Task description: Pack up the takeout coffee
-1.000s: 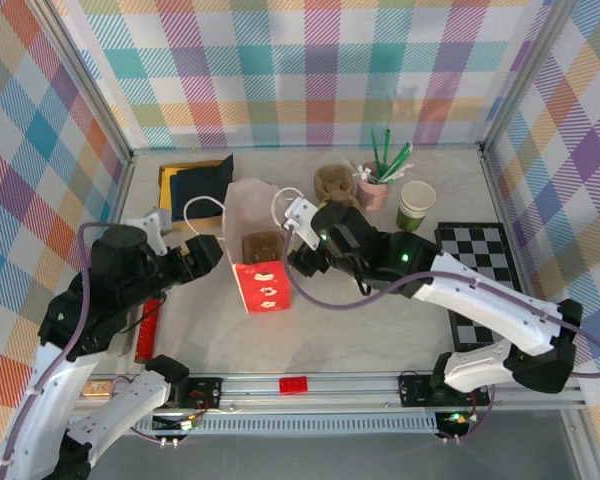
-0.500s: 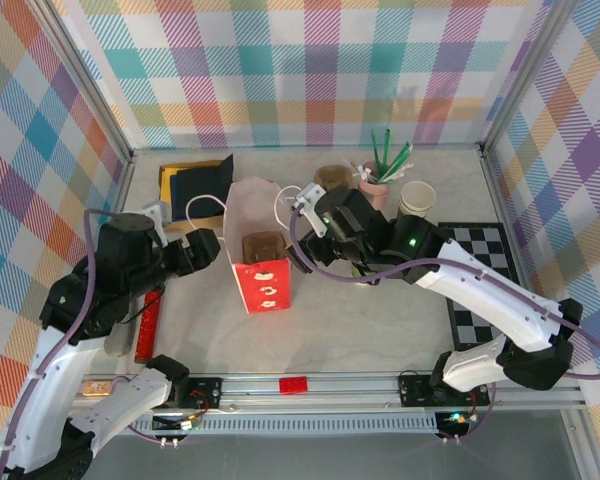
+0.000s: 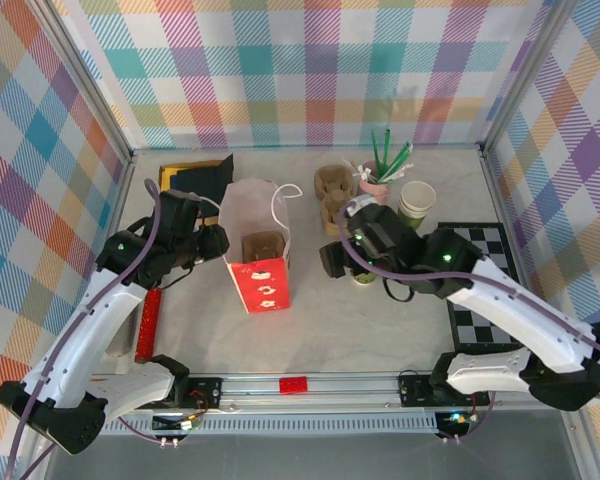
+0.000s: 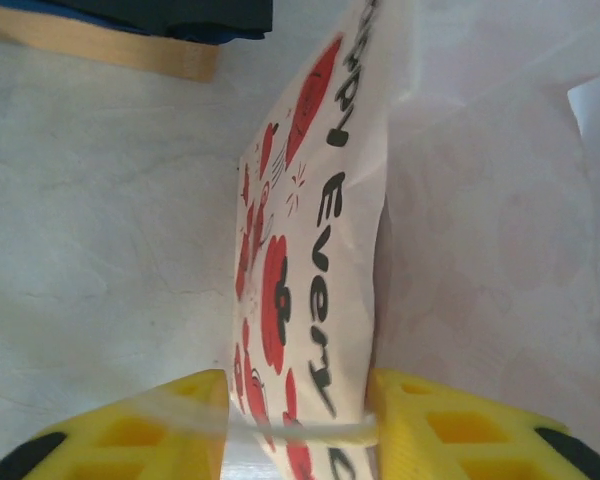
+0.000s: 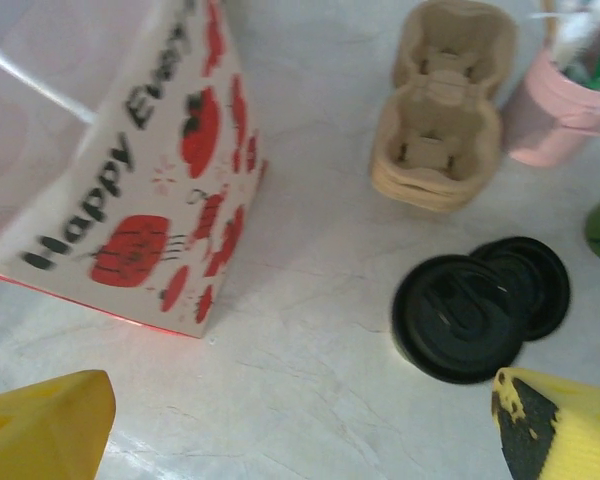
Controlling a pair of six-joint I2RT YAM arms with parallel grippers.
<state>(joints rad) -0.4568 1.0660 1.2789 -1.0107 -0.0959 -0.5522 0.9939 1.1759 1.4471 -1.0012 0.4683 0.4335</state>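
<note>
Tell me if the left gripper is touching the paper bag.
Touching. The left wrist view shows the jaws of the left gripper closing on the paper bag, a yellow finger on either side of its printed wall.

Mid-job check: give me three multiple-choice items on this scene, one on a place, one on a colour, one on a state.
1. Where is the takeout coffee? A in the paper bag; B on the table, outside the bag; C in the cup carrier.
2. What colour is the straw cup? A blue; B black; C pink.
3. How are the right fingers? A wide apart, gripping nothing; B shut on the coffee; C shut on a straw.
Answers: B, its black lid sits on bare tabletop right of the bag; C, its wall is pink; A, the yellow tips stand at opposite edges of the right wrist view.
</note>
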